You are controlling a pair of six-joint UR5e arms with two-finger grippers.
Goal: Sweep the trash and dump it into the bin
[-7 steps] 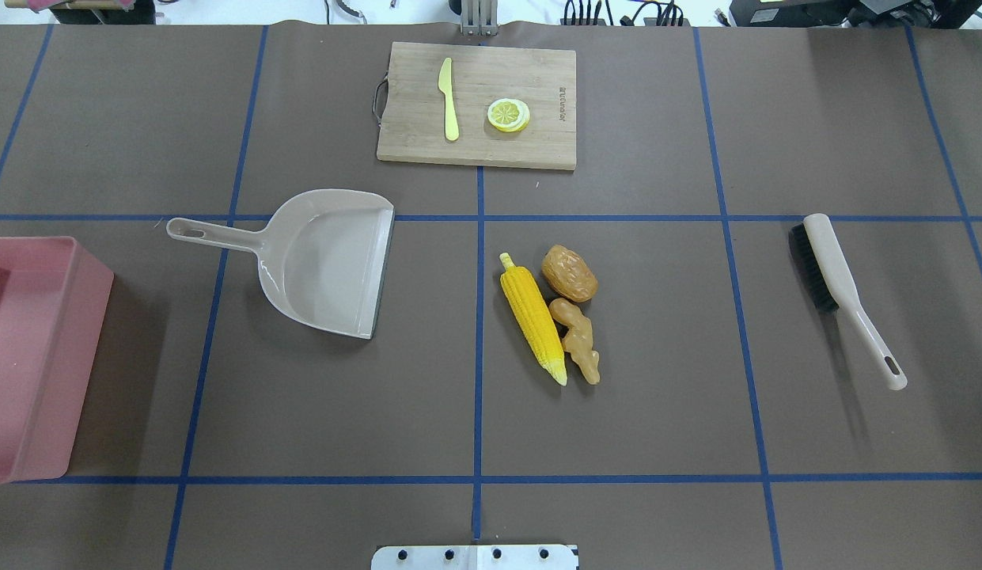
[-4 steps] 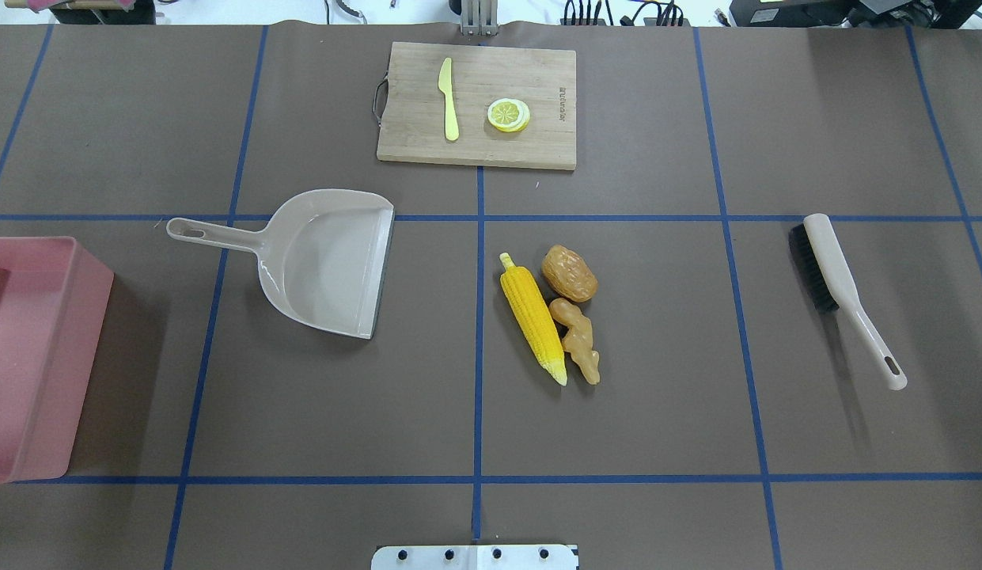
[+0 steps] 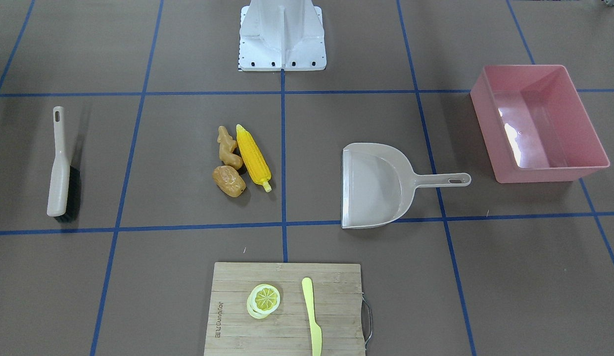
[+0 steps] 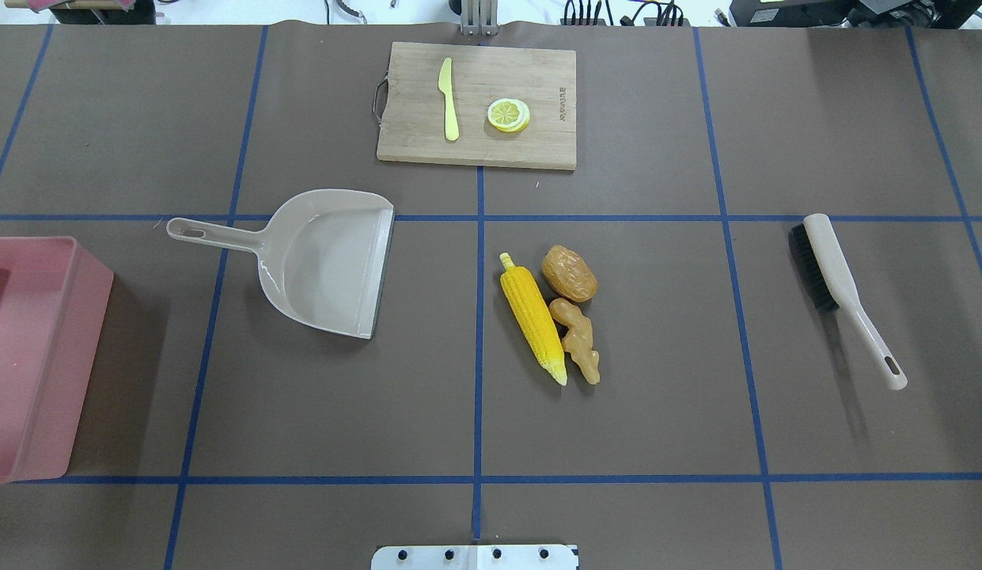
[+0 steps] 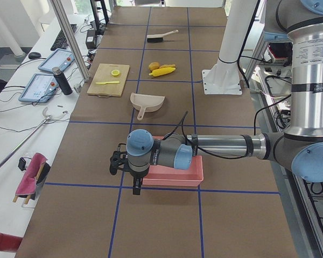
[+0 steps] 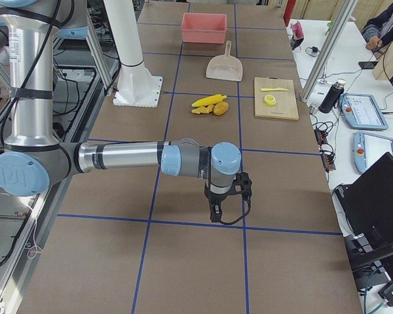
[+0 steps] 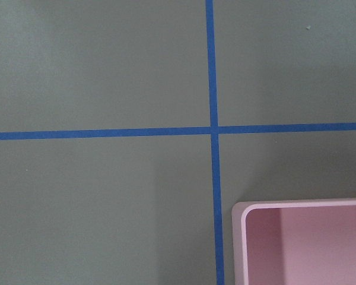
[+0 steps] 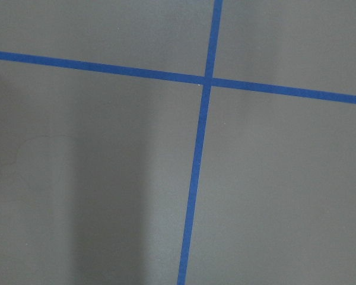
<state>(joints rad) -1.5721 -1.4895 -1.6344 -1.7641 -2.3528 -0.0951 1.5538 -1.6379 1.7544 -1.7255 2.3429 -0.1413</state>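
The trash lies together right of the table's middle: a yellow corn cob (image 4: 533, 324) (image 3: 253, 155), a knobbly tan ginger-like root (image 4: 579, 339) (image 3: 228, 147) and a brown potato (image 4: 570, 273) (image 3: 229, 181). The pink bin (image 4: 47, 372) (image 3: 544, 174) stands at the robot's far left, and its corner shows in the left wrist view (image 7: 240, 237). My left gripper (image 5: 139, 178) hangs by the bin's outer end. My right gripper (image 6: 216, 214) hangs over bare table, far from the trash. Both show only in side views, so I cannot tell whether they are open or shut.
A beige-grey dustpan (image 4: 324, 261) (image 3: 376, 185) lies between the bin and the trash, mouth towards the trash. A hand brush (image 4: 843, 289) (image 3: 59, 170) lies at the right. A wooden cutting board (image 4: 538, 142) at the far edge bears a lemon slice (image 4: 508, 115) and a pale-yellow knife (image 4: 449, 99).
No object has moved. Only the shadow in the bin's far-left corner has shrunk a little.
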